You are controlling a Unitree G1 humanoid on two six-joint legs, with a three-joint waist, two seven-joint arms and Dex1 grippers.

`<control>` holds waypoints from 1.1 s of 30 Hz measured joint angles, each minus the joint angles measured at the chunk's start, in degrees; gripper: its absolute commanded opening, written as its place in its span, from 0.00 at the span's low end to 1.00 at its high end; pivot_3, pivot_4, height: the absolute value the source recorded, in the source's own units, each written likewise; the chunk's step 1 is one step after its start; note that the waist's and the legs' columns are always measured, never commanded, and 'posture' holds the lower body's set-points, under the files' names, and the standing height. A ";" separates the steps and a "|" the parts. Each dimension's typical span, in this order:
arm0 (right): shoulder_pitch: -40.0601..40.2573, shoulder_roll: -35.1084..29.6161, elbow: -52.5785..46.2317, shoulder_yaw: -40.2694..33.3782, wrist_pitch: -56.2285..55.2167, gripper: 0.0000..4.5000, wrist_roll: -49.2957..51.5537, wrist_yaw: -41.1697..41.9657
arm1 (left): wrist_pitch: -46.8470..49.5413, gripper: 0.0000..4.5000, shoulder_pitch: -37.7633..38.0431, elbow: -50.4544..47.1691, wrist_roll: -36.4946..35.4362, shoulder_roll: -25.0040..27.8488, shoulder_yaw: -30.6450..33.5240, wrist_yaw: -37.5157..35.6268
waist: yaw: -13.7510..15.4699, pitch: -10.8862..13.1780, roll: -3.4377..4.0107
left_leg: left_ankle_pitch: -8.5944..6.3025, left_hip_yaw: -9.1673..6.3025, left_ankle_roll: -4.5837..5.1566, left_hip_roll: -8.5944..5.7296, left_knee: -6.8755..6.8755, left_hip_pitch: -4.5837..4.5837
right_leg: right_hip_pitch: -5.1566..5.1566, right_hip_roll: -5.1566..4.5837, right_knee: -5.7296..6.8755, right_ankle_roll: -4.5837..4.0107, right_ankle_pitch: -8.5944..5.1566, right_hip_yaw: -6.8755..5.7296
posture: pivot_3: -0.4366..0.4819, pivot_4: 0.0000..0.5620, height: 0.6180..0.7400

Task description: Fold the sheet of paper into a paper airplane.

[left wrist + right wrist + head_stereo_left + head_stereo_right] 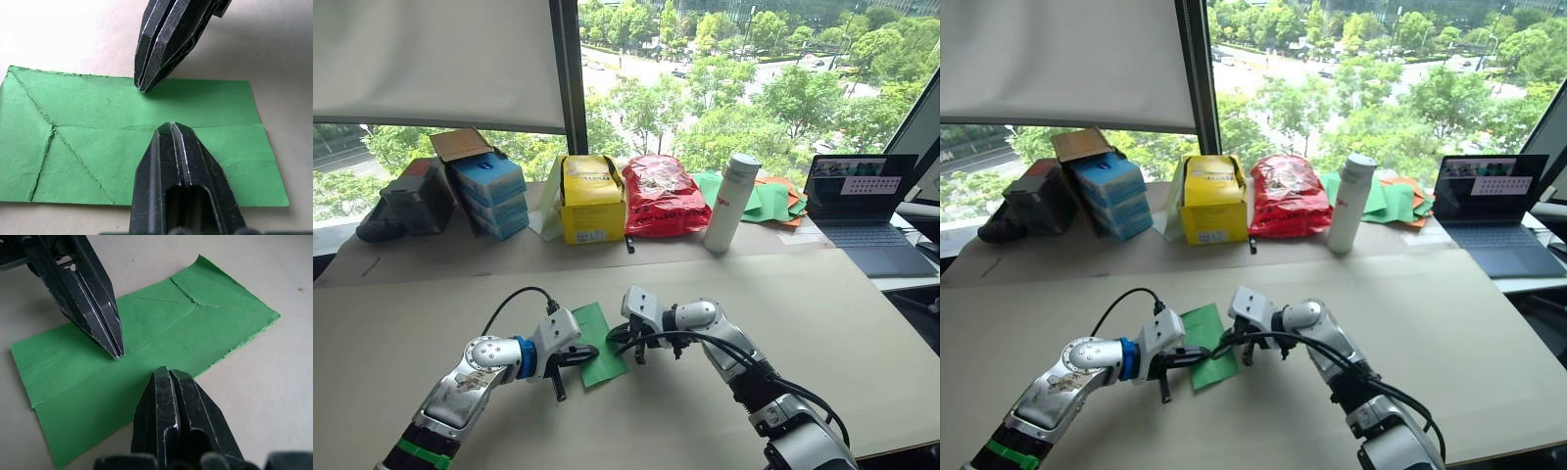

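green sheet of paper (98, 147) (diagonal creases), black jaws

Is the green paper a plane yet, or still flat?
Still flat. The sheet of paper lies spread on the table, showing only creases; both shut grippers press its middle.

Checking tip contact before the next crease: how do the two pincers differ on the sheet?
The left pincer has its tip on the centre crease of the sheet; the right pincer presses nearer the sheet's edge. The left comes in from the robot's left, the right from the opposite side. Both are shut, holding nothing, tips down on the paper.
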 measured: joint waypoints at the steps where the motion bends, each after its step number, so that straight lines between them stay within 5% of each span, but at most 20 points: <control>1: 0.49 -0.45 -0.95 0.12 0.37 0.01 0.10 0.41 | -0.01 0.00 -0.06 0.05 0.00 0.00 -0.02 -0.04 | 0.02 0.00 0.00 | 0.00 0.00 0.01 0.00 0.00 0.00 | 0.00 0.00 -0.01 0.00 0.00 0.00 | 0.48 0.27 1.00; 25: 8.41 -10.72 -18.77 4.46 6.72 0.01 4.40 6.10 | -1.07 0.00 -1.52 1.96 0.13 0.00 -0.70 -1.02 | 1.36 -0.07 -0.08 | -0.03 0.02 0.07 0.00 0.02 0.00 | 0.04 0.02 -0.13 -0.01 -0.02 0.00 | 0.48 0.27 1.00; 33: 13.57 -7.10 -29.08 -8.48 15.77 0.01 17.97 -0.12 | 2.51 0.00 0.74 0.39 -3.85 2.19 5.58 -1.14 | 1.19 0.02 -0.13 | 0.03 0.01 0.01 0.04 0.09 -0.75 | -0.66 0.05 -0.01 -0.01 -0.01 0.00 | 0.48 0.27 1.00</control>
